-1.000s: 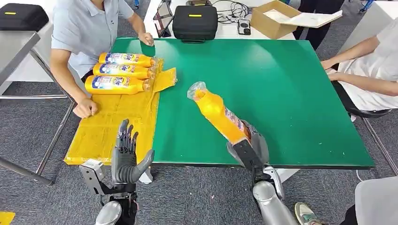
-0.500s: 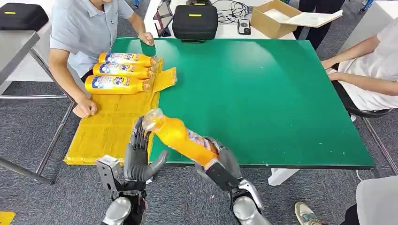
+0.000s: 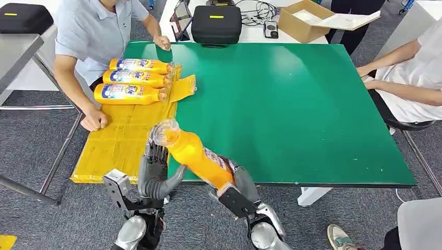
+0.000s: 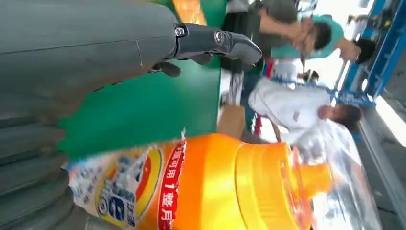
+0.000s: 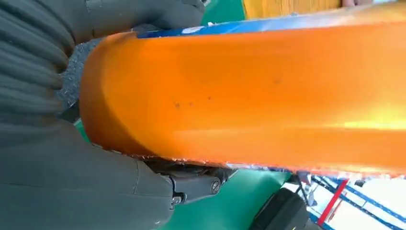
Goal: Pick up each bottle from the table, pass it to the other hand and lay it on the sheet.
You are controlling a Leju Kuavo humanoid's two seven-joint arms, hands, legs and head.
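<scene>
My right hand [image 3: 235, 183] grips the lower end of an orange bottle [image 3: 194, 153] with a clear-wrapped cap, tilted up and to the left over the table's near edge. The bottle's neck lies in front of the spread fingers of my left hand [image 3: 155, 171], which stands upright beside it and has not closed. In the left wrist view the bottle [image 4: 201, 187] lies in front of the palm with the fingers [image 4: 215, 40] apart from it. The right wrist view shows the bottle's body [image 5: 258, 96] in that hand. Three more orange bottles [image 3: 133, 79] lie side by side on the yellow sheet [image 3: 120, 140] at the left.
The green table [image 3: 292, 99] stretches ahead. A person in a grey shirt sits at the left with a fist [image 3: 95, 121] on the sheet. Another person's arm [image 3: 401, 88] rests at the right edge. A black case [image 3: 216, 23] and a cardboard box [image 3: 307, 21] stand beyond.
My right hand has swung the bottle from mid-table leftward and nearer, bringing its neck to my left hand. My left hand rose a little and moved right to meet it.
</scene>
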